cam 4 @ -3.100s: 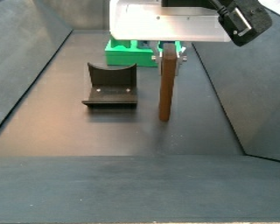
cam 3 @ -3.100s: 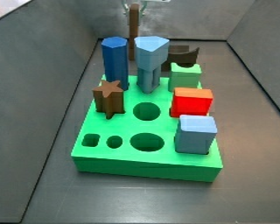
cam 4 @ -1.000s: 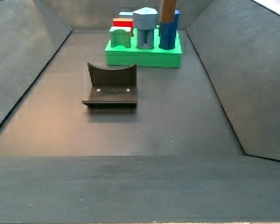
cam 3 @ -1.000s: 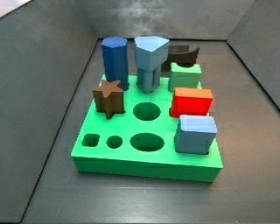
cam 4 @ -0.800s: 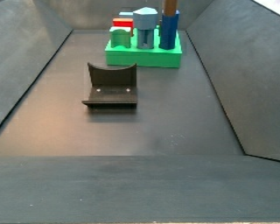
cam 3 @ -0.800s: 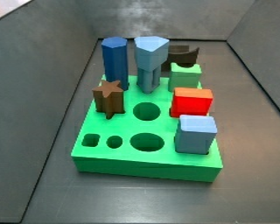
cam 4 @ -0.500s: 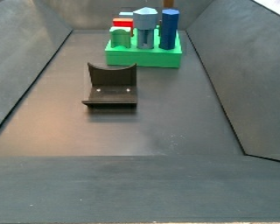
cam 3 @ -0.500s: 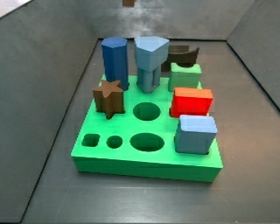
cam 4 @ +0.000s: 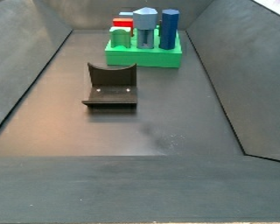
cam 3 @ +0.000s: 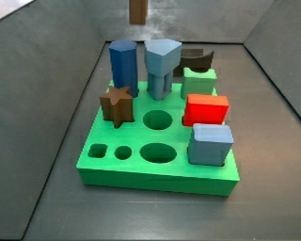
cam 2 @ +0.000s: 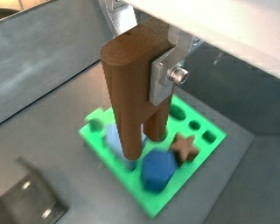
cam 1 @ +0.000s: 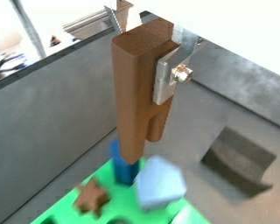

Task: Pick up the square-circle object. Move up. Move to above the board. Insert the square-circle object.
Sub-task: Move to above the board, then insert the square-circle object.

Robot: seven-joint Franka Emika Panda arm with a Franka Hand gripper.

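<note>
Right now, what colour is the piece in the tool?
Dark brown. The square-circle object, clamped in the tool above the board, shows best in a wrist view.

One gripper (cam 1: 145, 77), high above one board (cam 3: 179, 175), clasps one square-circle object (cam 1: 130, 114), with six pegs (cam 3: 206, 110) and four open holes (cam 3: 156, 119) in that board and one fixture (cam 4: 109, 85) on the floor.

Dark-brown square-circle object (cam 1: 136, 87) in silver pincer (cam 1: 149, 74); bright-green board (cam 3: 160, 155); red block (cam 3: 206, 110).
</note>
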